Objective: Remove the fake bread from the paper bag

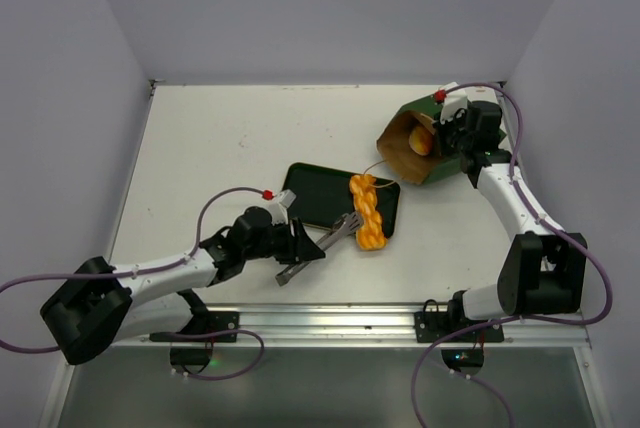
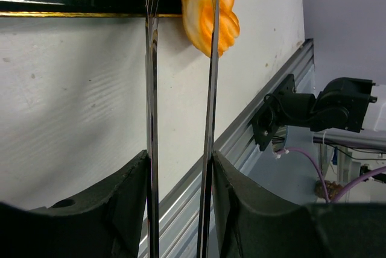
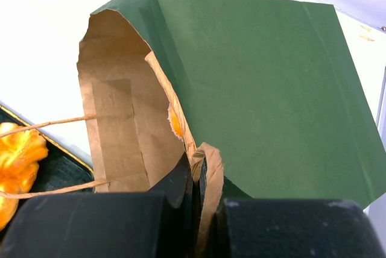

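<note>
While the left gripper (image 1: 317, 253) holds metal tongs at the left side of the braided loaf (image 1: 367, 213), which lies near-to-far across the black tray (image 1: 310, 193), the right gripper (image 1: 447, 138) is pinched on the paper bag (image 1: 420, 113) rim. An orange roll (image 1: 421, 143) sits inside the bag, far-right of the left gripper. The bag mouth faces left.

Left arm (image 1: 165, 270), lower left of top view: white links, black joint housings, bulky black base block. Right arm (image 1: 510, 203), right side: same white-and-black build. Purple cable (image 1: 215, 203) runs along each arm, with a red tab (image 1: 267, 192) near each wrist. Left wrist view: thin silvery tongs between black moulded fingers (image 2: 102, 216). Right wrist view: black finger blocks (image 3: 90, 225) along the bottom edge.
</note>
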### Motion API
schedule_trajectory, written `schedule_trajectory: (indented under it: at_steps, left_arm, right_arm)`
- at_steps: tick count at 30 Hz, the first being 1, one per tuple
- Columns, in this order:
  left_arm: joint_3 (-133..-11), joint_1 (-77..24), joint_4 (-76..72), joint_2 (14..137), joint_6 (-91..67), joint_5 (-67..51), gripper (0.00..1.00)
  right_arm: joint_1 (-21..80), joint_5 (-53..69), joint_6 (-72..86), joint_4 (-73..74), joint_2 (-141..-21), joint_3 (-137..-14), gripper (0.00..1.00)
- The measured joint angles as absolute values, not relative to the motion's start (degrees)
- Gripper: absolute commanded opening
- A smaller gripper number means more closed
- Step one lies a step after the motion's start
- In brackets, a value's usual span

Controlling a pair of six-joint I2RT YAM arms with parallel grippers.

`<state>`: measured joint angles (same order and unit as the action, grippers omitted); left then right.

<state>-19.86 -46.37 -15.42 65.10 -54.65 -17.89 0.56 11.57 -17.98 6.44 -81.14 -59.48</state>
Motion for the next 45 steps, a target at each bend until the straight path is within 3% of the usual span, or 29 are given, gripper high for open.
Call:
schedule_trajectory:
  at_steps: [21,31,45]
  left_arm:
    - [-32.6,-43.1,-5.2,57.2,-49.7,-16.1,0.43]
    - [-44.3,-43.1,-15.6,80.3,-52.4,-25.4,0.43]
    - [-67.0,-43.1,-15.5,105.2,-57.5,-28.6,0.43]
  right_arm:
    - [-0.1,14.7,-19.1,6.9,-80.8,-59.4,0.02]
    - [-3.9,21.2,-22.7,4.8,-75.1,-52.9,0.01]
    - [-3.9,22.5,-23.0,2.9,-75.1,-52.9,0.02]
